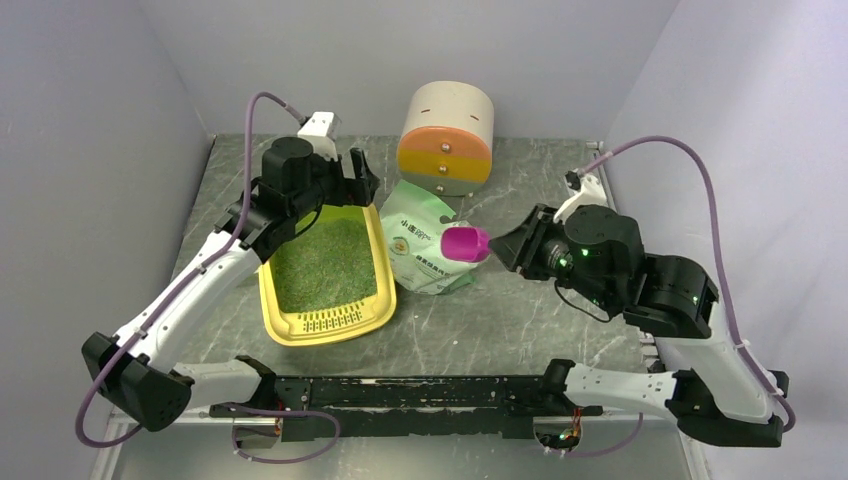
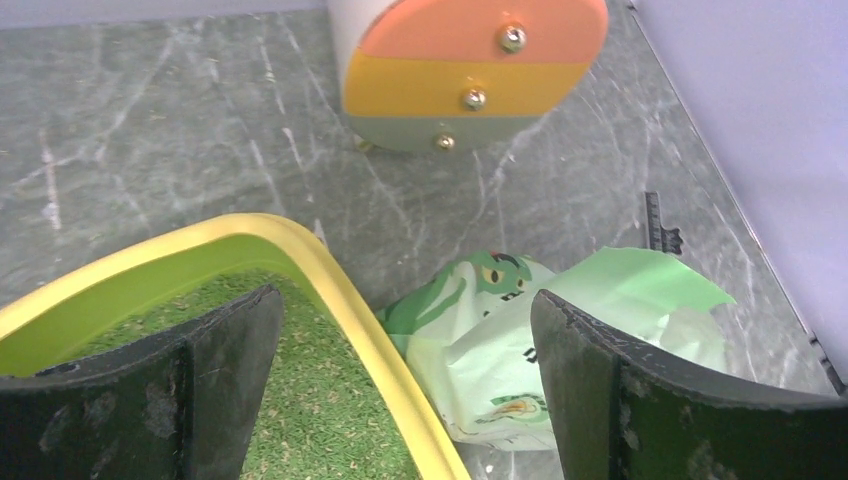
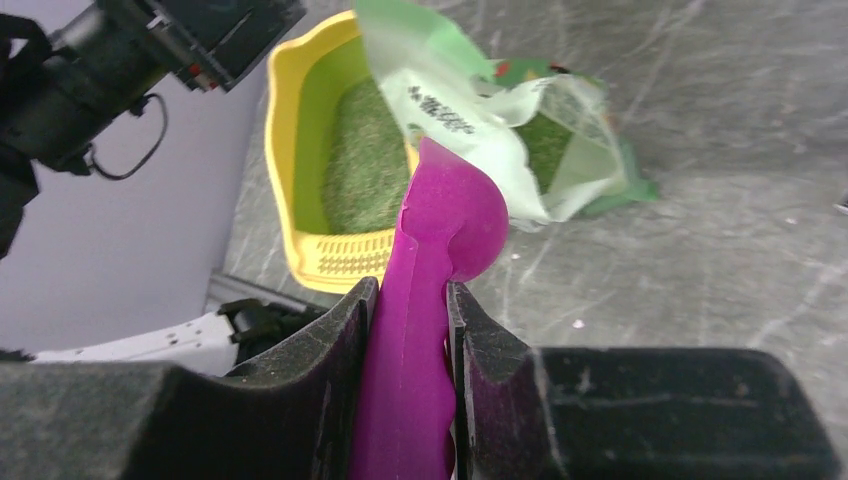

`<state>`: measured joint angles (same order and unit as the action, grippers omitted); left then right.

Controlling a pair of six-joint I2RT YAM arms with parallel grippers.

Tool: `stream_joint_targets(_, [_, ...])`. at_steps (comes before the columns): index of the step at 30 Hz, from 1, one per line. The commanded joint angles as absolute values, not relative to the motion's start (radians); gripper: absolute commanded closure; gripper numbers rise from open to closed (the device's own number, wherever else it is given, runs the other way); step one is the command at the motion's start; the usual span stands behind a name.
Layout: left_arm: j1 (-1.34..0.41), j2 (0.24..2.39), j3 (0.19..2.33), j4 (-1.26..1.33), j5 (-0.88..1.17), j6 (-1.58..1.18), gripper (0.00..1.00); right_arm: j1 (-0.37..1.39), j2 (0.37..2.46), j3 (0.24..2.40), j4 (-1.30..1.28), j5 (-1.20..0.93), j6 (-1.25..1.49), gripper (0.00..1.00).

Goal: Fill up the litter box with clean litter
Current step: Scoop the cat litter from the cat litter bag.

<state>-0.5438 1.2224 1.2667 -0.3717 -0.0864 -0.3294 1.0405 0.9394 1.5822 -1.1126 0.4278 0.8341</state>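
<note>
- Clamped narrowly on the handle of a smooth magenta plastic scoop (image 1: 466, 243), the right gripper (image 1: 505, 246) is seen from above. The rounded scoop bowl is held at the right edge of a crinkled, pale green printed bag (image 1: 420, 240). Whether the two touch cannot be told.
- Spread wide with nothing held, the left gripper (image 1: 350, 180) is poised over the far end of the litter box (image 1: 300, 332). This shallow yellow tray with rounded corners lies just left of the bag on the grey marbled table (image 1: 500, 320).
- Fine greenish granular litter (image 1: 325, 262) is spread across the tray floor, and a slotted grille is set at the near end.
- A round cabinet (image 1: 447, 135) with orange, yellow and grey-green fronts is placed behind the bag.
- From the left wrist, rough black fingers (image 2: 225, 380) are seen far apart, one over the litter and the other over the bag. The glossy yellow rim passes between them.
- From the right wrist, the scoop handle is pinched between two matte black pads (image 3: 320, 360). Green granules are visible inside the bag's open mouth.
</note>
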Motion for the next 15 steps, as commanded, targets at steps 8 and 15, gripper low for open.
stream_joint_targets(8, [-0.538,1.262,1.267,-0.311,0.136,-0.289,0.02,1.038,1.057,1.618,-1.311,0.652,0.891,1.0])
stream_joint_targets(15, [-0.538,1.279,1.264,-0.322,0.178,-0.261,0.02,1.024,1.089,1.581,-1.232,0.646,0.853,1.0])
